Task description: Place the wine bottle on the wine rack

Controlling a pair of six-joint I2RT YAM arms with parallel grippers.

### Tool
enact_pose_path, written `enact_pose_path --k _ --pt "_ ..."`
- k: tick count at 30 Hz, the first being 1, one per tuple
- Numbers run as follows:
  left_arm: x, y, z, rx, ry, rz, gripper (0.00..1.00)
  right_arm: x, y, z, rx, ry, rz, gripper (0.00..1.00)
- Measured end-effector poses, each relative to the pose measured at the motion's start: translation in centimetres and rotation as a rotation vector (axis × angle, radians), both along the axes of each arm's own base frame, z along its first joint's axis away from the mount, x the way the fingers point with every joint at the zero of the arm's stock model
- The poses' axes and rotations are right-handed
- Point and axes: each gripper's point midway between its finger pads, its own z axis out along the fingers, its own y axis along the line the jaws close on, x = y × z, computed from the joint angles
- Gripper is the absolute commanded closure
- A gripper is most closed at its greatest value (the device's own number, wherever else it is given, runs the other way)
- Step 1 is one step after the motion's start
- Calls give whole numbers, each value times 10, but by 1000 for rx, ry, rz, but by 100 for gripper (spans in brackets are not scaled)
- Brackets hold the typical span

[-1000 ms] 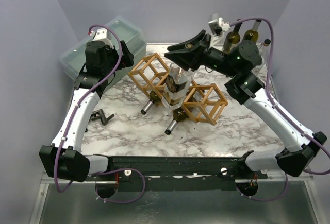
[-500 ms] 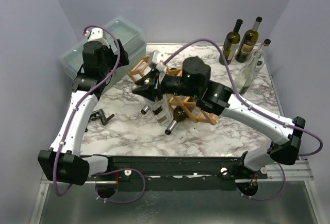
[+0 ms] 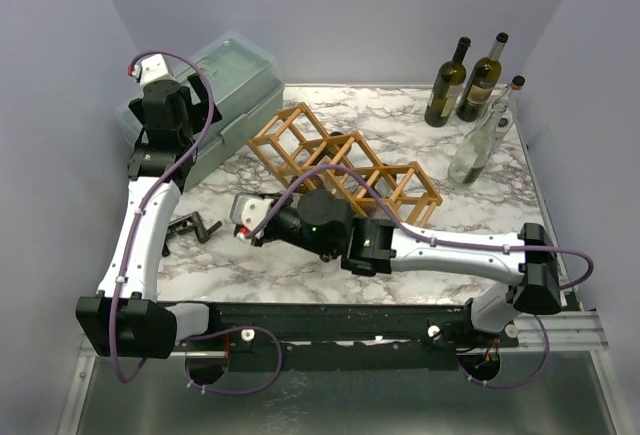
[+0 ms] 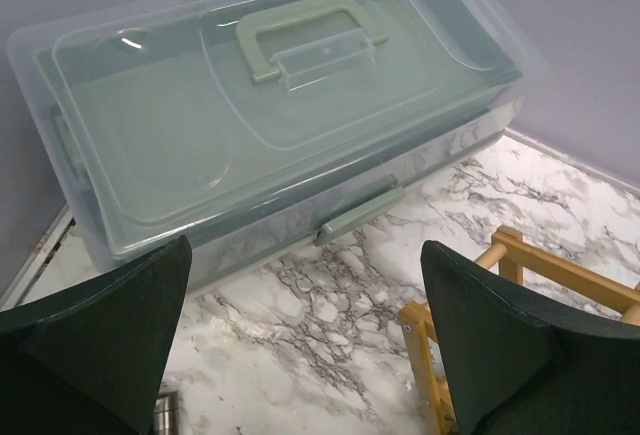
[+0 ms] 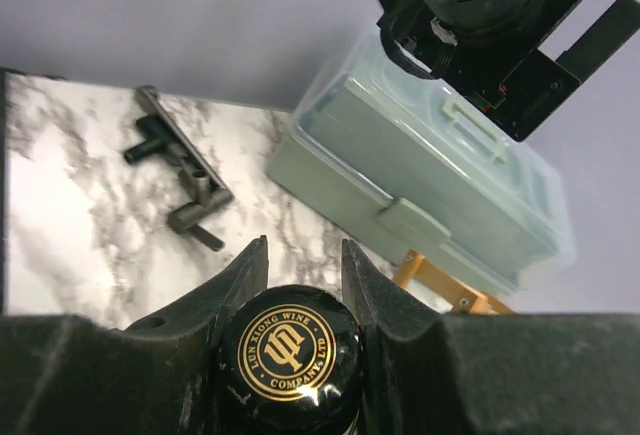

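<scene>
Over the marbled desk (image 3: 470, 210), in front of the wine rack (image 3: 345, 163), the wine bottle (image 5: 291, 353) is clamped by its cap in the right end effector (image 5: 300, 270), likely for insertion; left of the rack, the left end effector (image 4: 305, 255) is spread wide and empty.

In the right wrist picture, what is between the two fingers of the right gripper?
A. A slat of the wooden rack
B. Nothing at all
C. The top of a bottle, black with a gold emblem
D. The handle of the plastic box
C: the right gripper has one finger close on each side of the wine bottle, whose black cap with a gold emblem faces the camera.
</scene>
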Motion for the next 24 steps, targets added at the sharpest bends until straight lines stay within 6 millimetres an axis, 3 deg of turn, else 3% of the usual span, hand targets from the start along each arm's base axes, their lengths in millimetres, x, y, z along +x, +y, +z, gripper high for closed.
enact_pose_path --k 12,24 --pt "-1 17 0 -11 -2 51 1 1 29 -48 -120 -307 -140 99" --pt "-2 29 0 -20 -4 83 2 14 34 -69 -196 -448 -217 99"
